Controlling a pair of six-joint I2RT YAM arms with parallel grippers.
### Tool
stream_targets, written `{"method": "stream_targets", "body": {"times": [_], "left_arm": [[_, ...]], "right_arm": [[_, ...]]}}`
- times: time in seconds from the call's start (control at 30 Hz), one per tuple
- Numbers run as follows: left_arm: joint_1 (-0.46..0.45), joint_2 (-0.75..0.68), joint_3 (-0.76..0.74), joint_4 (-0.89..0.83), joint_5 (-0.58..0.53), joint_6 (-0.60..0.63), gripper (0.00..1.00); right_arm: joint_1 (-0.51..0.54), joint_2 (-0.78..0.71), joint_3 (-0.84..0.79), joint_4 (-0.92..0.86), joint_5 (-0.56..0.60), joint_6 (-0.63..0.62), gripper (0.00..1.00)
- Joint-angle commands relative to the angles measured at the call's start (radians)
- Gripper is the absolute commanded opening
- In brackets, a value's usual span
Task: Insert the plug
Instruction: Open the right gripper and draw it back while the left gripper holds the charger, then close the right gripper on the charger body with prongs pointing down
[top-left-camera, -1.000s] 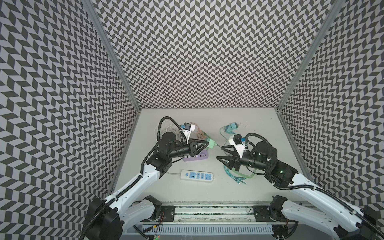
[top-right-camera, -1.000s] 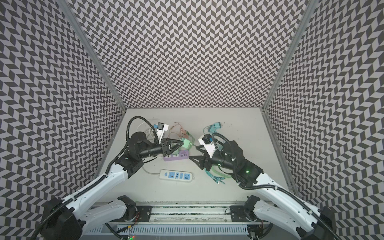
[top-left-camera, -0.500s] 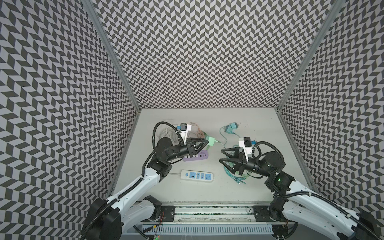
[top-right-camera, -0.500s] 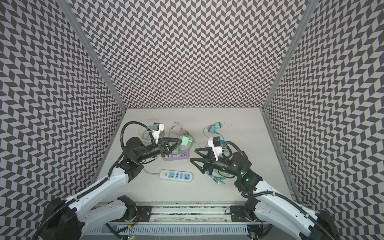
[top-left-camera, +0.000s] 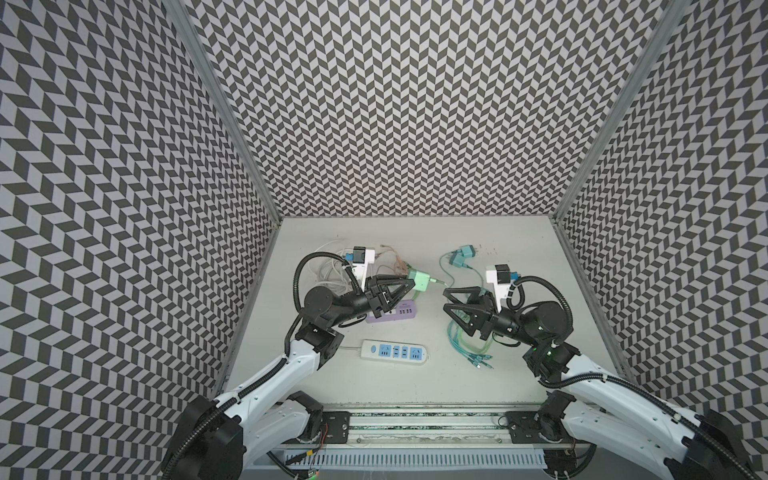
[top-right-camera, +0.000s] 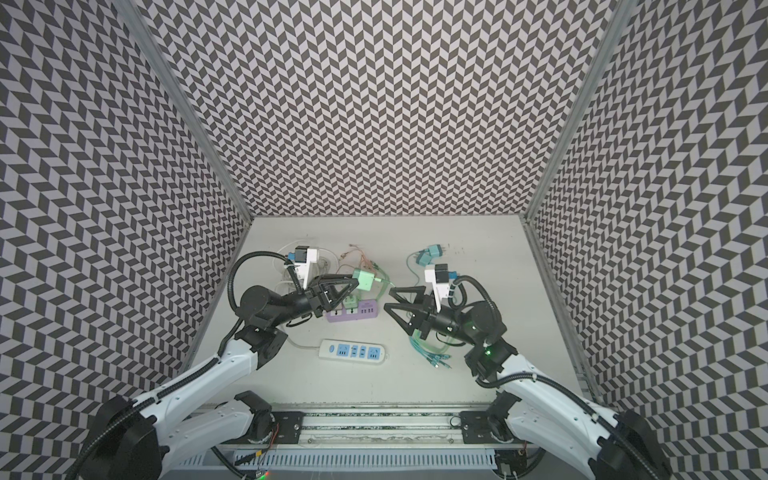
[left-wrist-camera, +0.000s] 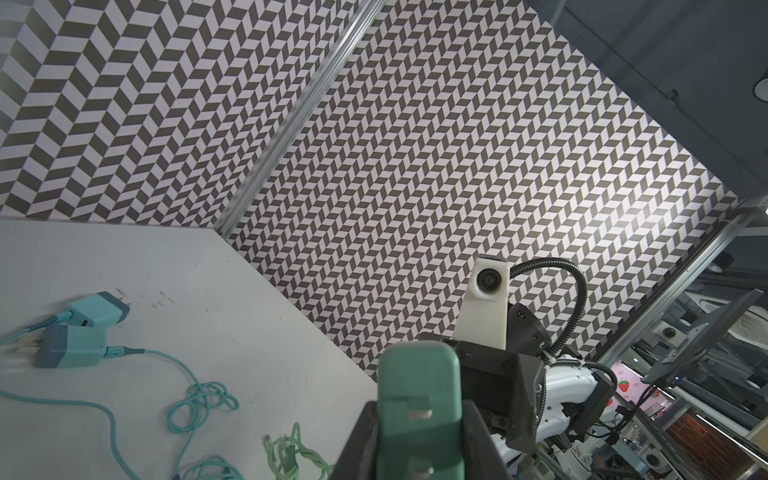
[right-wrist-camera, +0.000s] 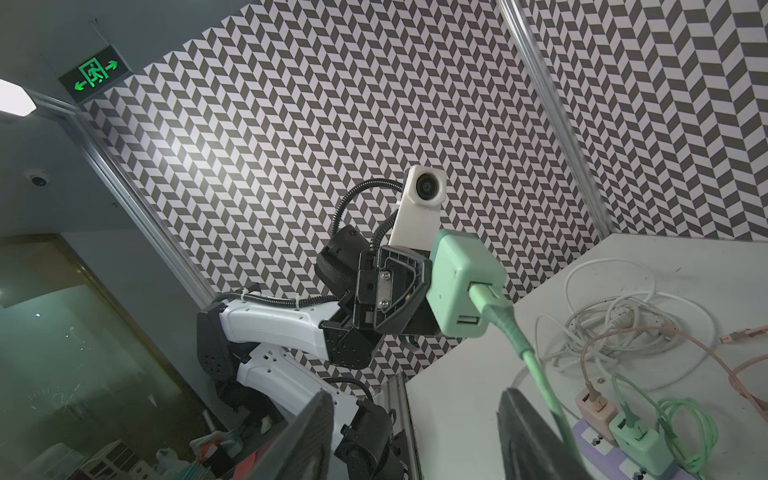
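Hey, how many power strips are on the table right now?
2. The purple strip lies left of centre, partly covered; the white strip lies just in front of it, nearer the front edge. None seems hidden.

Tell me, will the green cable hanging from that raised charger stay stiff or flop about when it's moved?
Probably floppy: the green cable droops in a curve from the green charger clamped in the left gripper. It looks thin, so likely light. Its slack may well drag or snag on the teal cords lying on the table.
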Motion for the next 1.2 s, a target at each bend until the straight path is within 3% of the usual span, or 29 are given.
{"method": "stream_targets", "body": {"times": [0.0,0.83,1.17], "left_arm": [[-0.013,-0.009,-0.017,0.149,0.010,-0.065,0.00],[-0.120,0.037,-0.011,0.153,-0.045,-0.036,0.00],[-0.154,0.038,-0.013,0.130,-0.069,-0.007,0.00]], "right_arm": [[-0.004,0.022,0.013,0.099,-0.026,0.031,0.61],[-0.002,0.150,0.143,0.111,-0.106,0.013,0.58],[-0.003,0.166,0.159,0.153,-0.104,0.037,0.49]]}}
